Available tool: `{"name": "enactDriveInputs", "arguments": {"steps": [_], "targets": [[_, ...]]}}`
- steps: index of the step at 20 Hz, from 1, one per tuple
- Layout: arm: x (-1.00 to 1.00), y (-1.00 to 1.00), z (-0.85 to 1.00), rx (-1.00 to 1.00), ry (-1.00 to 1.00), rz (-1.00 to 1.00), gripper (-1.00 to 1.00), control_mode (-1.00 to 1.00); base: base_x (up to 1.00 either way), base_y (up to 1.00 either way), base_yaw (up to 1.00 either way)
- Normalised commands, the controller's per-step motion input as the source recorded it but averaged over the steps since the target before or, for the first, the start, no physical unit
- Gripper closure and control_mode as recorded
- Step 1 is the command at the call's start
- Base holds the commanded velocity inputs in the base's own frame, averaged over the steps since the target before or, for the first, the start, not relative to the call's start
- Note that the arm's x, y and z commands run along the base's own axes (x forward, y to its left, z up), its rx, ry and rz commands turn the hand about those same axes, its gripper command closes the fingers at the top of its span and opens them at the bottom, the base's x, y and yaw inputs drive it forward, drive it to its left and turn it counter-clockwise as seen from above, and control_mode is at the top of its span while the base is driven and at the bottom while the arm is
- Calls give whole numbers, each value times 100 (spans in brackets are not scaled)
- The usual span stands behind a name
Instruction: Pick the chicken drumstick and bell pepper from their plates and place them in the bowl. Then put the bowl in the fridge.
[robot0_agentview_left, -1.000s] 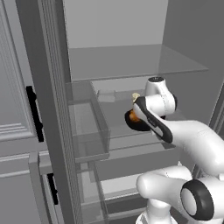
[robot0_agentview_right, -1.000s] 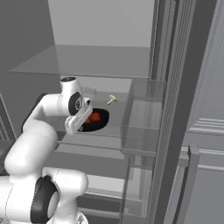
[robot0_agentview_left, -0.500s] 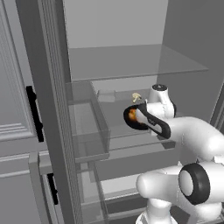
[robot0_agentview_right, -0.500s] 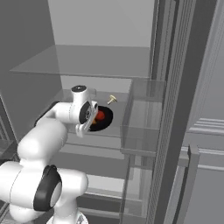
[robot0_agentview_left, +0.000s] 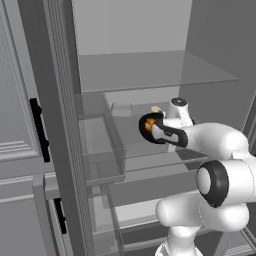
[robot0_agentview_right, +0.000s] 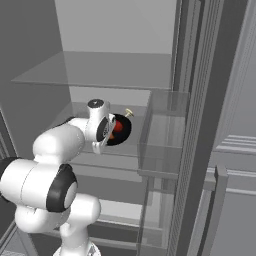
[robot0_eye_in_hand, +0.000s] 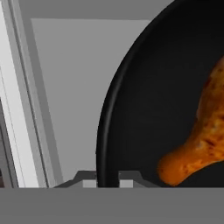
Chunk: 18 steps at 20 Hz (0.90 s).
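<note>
You have the arm reaching into the open fridge (robot0_agentview_left: 150, 70), with the gripper (robot0_eye_in_hand: 107, 177) closed on the rim of the bowl (robot0_eye_in_hand: 157, 100). In the hand view its two dark finger tips sit at about 6 o'clock, one on each side of the bowl's thin black rim, pinched onto it.

In the left base view you see the bowl (robot0_agentview_left: 150, 127) near the centre, held just above a clear glass shelf (robot0_agentview_left: 150, 150) inside the fridge, with the white hand at its 3 o'clock side. The door bin (robot0_agentview_left: 102, 145) lies at the bowl's 9 o'clock, near it but apart. In the right base view the bowl (robot0_agentview_right: 121, 131) shows at the hand's 3 o'clock, partly hidden behind the wrist, and the transparent door bin (robot0_agentview_right: 162, 137) stands at the bowl's 3 o'clock.

The chicken drumstick (robot0_eye_in_hand: 203, 135) lies inside the bowl. In the hand view it runs from 3 o'clock down toward 5 o'clock, its rounded end resting on the dark inner wall. In the left base view you catch it as an orange patch (robot0_agentview_left: 148, 124) in the bowl's mouth, and a separate small pale item shows at the bowl's 12 o'clock.

The bell pepper (robot0_agentview_right: 117, 126) shows as a red spot inside the bowl in the right base view, beside the hand.

You cannot tell whether the bowl's underside touches the shelf.
</note>
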Motion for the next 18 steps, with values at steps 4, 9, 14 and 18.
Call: {"name": "enactDriveInputs", "arguments": {"steps": [4,9,14,18], "targets": [[26,0,-26,0,-3,0,100,-100,0,0,0],[0,0,-2,0,-5,0,-100,-100,0,0,0],[-13,0,25,0,-15,0,-100,-100,0,0,0],[-33,0,70,0,-7,-5,-100,-100,0,0,0]]}}
